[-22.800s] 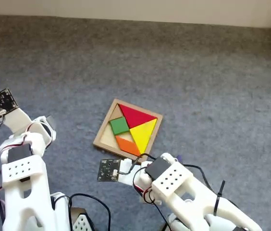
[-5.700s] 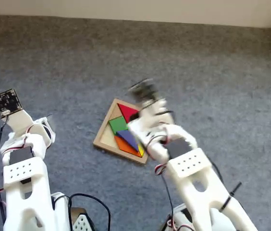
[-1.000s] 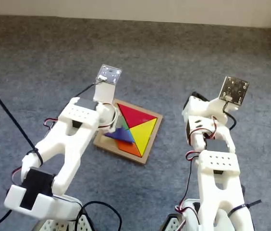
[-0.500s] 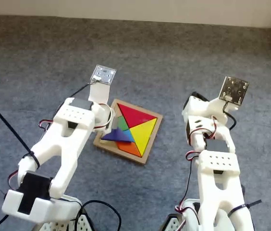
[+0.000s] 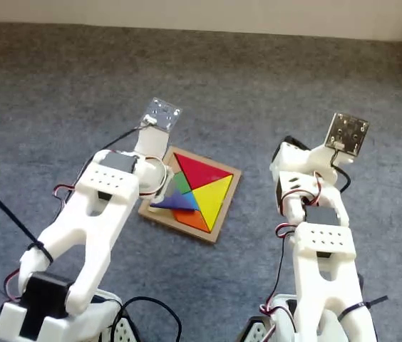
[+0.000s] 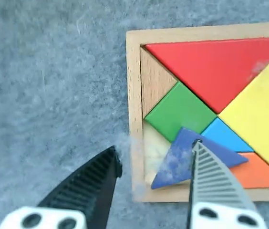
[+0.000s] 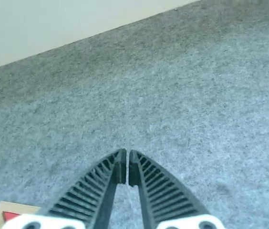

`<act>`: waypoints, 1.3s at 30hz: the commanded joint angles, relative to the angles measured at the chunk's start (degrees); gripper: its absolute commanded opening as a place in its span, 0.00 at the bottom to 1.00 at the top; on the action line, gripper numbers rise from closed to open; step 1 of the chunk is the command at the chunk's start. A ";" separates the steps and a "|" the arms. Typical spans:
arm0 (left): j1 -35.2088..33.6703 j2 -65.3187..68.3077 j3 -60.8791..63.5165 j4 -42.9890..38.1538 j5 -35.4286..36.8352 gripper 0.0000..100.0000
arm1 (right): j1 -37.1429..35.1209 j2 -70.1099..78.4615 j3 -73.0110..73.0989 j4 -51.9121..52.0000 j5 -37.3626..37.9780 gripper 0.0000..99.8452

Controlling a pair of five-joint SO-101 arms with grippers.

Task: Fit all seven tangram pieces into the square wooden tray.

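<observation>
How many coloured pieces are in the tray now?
6: red triangle, yellow triangle, green square, light blue triangle and orange piece seated; dark blue triangle lying askew on top. A seventh may be hidden.

Soft, even daylight covers the grey carpet [image 5: 315, 78], bright without harsh spots. Shadows on it are faint and diffuse. A pale sheen sits on the red piece [image 6: 220, 62]. The wall [image 7: 53, 24] is the brightest area, nearly washed out.
</observation>
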 commanded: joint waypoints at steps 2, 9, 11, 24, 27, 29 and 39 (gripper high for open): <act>0.92 -3.12 -1.19 0.00 -8.70 0.27 | -1.10 -2.15 -0.57 -1.71 2.81 0.03; 0.84 -2.77 -6.46 0.35 -19.16 0.29 | -4.00 -2.15 -0.48 -1.71 7.38 0.03; 1.27 -2.68 -7.16 0.35 -23.03 0.29 | -4.00 -2.15 -0.48 -1.71 7.47 0.03; 6.99 4.53 -9.98 8.18 -37.89 0.29 | -1.45 -2.15 -0.75 -1.71 7.38 0.03; 6.90 11.82 -14.99 8.62 -37.89 0.29 | -1.63 -2.15 -0.84 -1.71 7.47 0.03; 6.81 16.22 -18.07 8.62 -37.89 0.29 | -1.63 -2.15 -0.84 -1.71 7.47 0.03; 6.81 27.30 -25.36 12.84 -37.89 0.21 | -1.63 -2.15 -0.92 -1.71 7.47 0.03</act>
